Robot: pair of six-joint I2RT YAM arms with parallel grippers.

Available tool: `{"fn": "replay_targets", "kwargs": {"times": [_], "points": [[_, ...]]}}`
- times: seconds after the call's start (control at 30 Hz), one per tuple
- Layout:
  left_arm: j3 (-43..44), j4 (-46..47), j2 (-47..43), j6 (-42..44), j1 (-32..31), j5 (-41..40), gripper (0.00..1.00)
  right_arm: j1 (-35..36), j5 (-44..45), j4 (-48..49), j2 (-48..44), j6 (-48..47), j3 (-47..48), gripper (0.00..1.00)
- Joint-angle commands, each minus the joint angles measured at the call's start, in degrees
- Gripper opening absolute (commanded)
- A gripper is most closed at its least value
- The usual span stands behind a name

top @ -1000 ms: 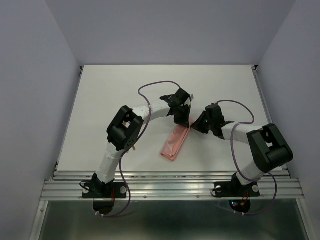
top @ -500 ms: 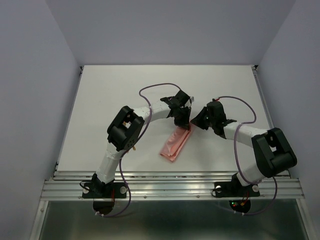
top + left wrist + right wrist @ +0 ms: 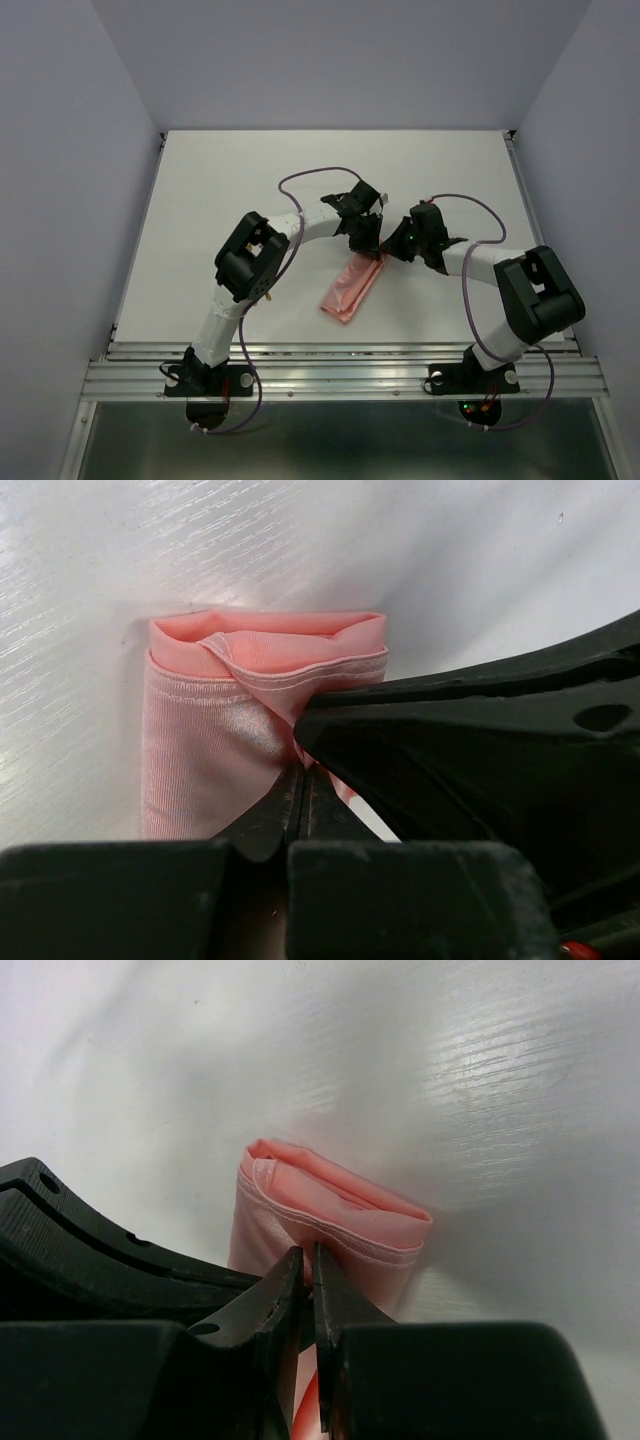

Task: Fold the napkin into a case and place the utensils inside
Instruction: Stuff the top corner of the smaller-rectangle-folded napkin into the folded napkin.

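The salmon-pink napkin (image 3: 350, 285) lies as a narrow folded case on the white table, running from near-left to far-right. Both grippers meet at its far end. My left gripper (image 3: 368, 240) is shut, its tips (image 3: 303, 770) pinching a fold of the napkin (image 3: 220, 740) just below the open mouth. My right gripper (image 3: 395, 250) comes in from the right. Its jaws (image 3: 308, 1255) stand almost together on the stitched hem of the napkin's (image 3: 330, 1210) top layer. The layered mouth of the case gapes slightly. The utensils are partly in view beside my left arm.
The white table (image 3: 220, 190) is bounded by pale walls on three sides and a metal rail (image 3: 340, 365) at the near edge. Purple cables (image 3: 310, 175) loop above both forearms. The two gripper bodies sit close together, and the right one (image 3: 480, 740) fills the left wrist view's right side.
My right gripper has stayed at the napkin's far end and its jaws have narrowed onto the hem. The left gripper and the napkin have stayed in place.
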Motion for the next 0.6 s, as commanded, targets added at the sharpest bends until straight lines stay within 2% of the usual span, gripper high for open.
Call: {"fn": "replay_targets", "kwargs": {"times": [0.0,0.27,0.43,0.57], "points": [[2.05,0.85,1.09,-0.14,-0.38,1.77,0.0,-0.14,-1.49,1.83,2.17,-0.76,2.33,0.12],[1.87,0.94,-0.13,0.3,-0.3,1.16,0.01,-0.14,2.29,-6.07,7.27,0.82,5.06,0.01],[0.65,0.41,-2.86,0.56,-0.38,0.89,0.24,-0.14,4.31,-7.49,8.42,1.35,5.23,0.01],[-2.16,0.15,-5.58,0.83,-0.3,0.8,0.35,-0.14,4.75,-9.59,8.86,1.35,5.41,0.01]]}}
